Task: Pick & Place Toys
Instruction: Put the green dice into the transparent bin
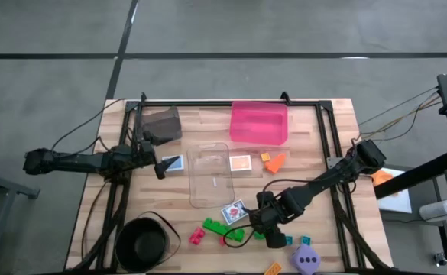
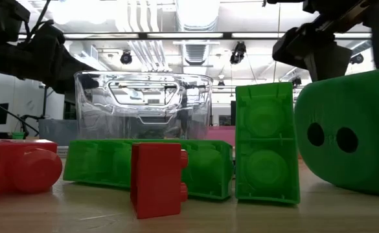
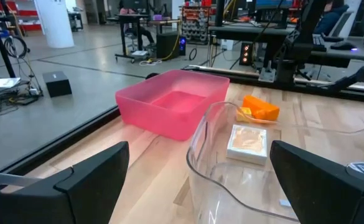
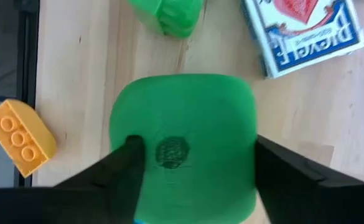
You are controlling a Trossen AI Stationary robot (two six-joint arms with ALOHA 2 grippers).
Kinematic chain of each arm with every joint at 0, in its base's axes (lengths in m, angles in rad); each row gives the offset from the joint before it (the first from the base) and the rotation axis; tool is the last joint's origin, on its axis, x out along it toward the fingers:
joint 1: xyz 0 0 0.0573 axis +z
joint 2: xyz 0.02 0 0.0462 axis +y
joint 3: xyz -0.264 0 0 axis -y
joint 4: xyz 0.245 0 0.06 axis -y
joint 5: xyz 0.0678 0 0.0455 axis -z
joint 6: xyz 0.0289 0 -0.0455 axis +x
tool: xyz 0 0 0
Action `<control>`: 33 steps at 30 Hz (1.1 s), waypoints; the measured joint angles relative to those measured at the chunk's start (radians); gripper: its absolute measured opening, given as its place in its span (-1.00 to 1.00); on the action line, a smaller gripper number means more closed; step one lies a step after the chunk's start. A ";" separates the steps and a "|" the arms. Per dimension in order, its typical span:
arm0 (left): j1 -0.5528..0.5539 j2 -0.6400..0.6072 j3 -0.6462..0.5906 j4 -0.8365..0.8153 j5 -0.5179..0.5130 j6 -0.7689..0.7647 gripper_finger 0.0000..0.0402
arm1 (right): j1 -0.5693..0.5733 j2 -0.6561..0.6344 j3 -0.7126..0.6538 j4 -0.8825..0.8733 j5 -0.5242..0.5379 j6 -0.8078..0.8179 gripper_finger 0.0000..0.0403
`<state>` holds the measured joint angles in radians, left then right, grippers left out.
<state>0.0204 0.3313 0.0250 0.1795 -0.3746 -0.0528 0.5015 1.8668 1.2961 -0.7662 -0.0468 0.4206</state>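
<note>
Right wrist view first, since that's the closest look: my right gripper (image 4: pixel 194 180) sits straight over the green die (image 4: pixel 183 143), one dark finger (image 4: pixel 116 171) on each side of it, still closing, so I'm not yet clamped on that die. One black dot faces the camera. Just beside it lies an orange brick (image 4: pixel 20 137) on the wood, a blue-backed card pack (image 4: pixel 306 28) sits near the far corner, and another green piece (image 4: pixel 166 15) pokes in past the die.

From the high view, that right gripper (image 1: pixel 269 221) is at the front of the table (image 1: pixel 338 137), with the card pack (image 1: pixel 234 211) right next to it, green bricks (image 1: pixel 214 227) and a pink brick (image 1: pixel 197 237) off to the side, and a purple die (image 1: pixel 307 260) closer to the front edge. A black bowl (image 1: pixel 140 243) sits at the front left corner.

Further back, the clear bin (image 1: pixel 210 174) stands mid-table. My left gripper (image 1: pixel 156 164) hangs just beside its left wall, fingers spread wide and holding nothing; a small card (image 1: pixel 173 163) lies right by it. Past the clear bin's rim in the left wrist view there's a picture card (image 3: pixel 249 142), then an orange piece (image 3: pixel 259 109), and the pink bin (image 3: pixel 172 102) at the back. A grey bin (image 1: pixel 162 124) sits at the back left.
</note>
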 joint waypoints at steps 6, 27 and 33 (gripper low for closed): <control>0.000 0.000 0.000 0.000 0.000 0.000 0.96 | 0.000 -0.009 0.030 -0.007 0.012 -0.006 -0.16; 0.000 0.000 0.000 -0.008 0.000 -0.026 0.96 | 0.006 -0.038 0.051 -0.022 0.029 -0.036 -0.71; 0.000 0.000 0.000 -0.020 0.000 -0.026 0.95 | 0.008 -0.039 0.042 0.024 0.051 -0.055 -0.72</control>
<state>0.0208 0.3313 0.0250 0.1593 -0.3744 -0.0792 0.5091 1.8278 1.3384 -0.7421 0.0045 0.3656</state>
